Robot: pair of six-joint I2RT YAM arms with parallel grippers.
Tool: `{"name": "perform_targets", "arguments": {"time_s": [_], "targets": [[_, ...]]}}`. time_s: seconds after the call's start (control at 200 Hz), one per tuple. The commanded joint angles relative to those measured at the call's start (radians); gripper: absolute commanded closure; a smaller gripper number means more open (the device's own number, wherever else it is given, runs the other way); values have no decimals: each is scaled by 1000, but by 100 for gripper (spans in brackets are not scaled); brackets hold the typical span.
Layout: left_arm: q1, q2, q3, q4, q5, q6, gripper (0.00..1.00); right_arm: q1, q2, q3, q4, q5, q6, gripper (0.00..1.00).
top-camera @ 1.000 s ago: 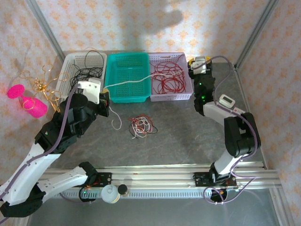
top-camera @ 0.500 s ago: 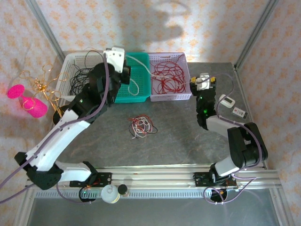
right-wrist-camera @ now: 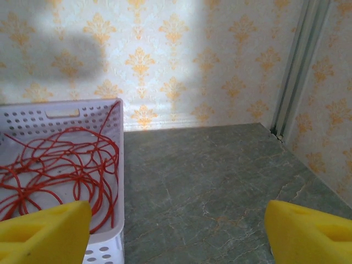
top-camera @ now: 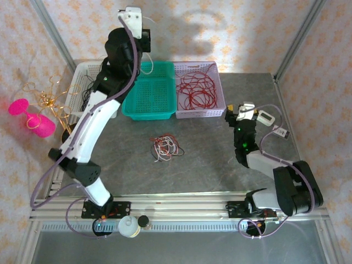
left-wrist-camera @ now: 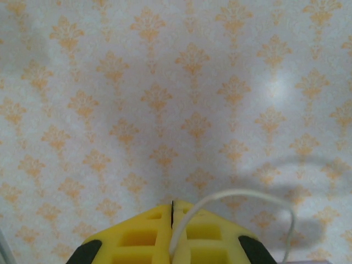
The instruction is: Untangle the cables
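The left hand [left-wrist-camera: 172,208] hangs high up in front of the patterned back wall. Its yellow fingers [left-wrist-camera: 137,239] are pressed together on a thin white cable [left-wrist-camera: 242,193], which arcs out to the right of the fingers and drops away at the lower edge of the wrist view. On the grey stone-patterned bench [top-camera: 220,165], a small tangle of red, black and white cables [top-camera: 166,147] lies loose near the middle, well apart from both hands. Three slotted plastic baskets stand side by side along the far edge. The white basket [top-camera: 81,77] holds black cables [top-camera: 87,93] and is partly hidden behind the left arm. Next to it is a teal basket [top-camera: 151,96], then a pale lilac basket [top-camera: 203,113] holding looping red cables [top-camera: 195,88]. The right hand [right-wrist-camera: 177,214] sits low over the bench just right of the lilac basket, its yellow fingers spread wide apart. Off the bench's left edge stands a gold wire stand with curled arms [top-camera: 49,102], with pink pieces [top-camera: 41,126] just beside it.
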Motion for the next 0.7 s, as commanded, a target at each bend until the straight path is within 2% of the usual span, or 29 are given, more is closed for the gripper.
{"name": "perform_targets", "arguments": {"time_s": [0.0,0.19,0.4,0.581,0.691], "targets": [[25,65,71,-17,29,44,100,4,-60,-30,-28,3,76,18],[60,138,52,-13,32,6,100,4,-144,-53,-69,-48,148,19],[96,165,-104,68,25,-41,100,17,-203,-42,-159,-83,221,21],[128,281,-170,71,11,-103,100,52,-239,-29,-257,-119,276,23],[141,333,-211,58,46,-129,100,80,-276,-38,-307,-121,279,23]]}}
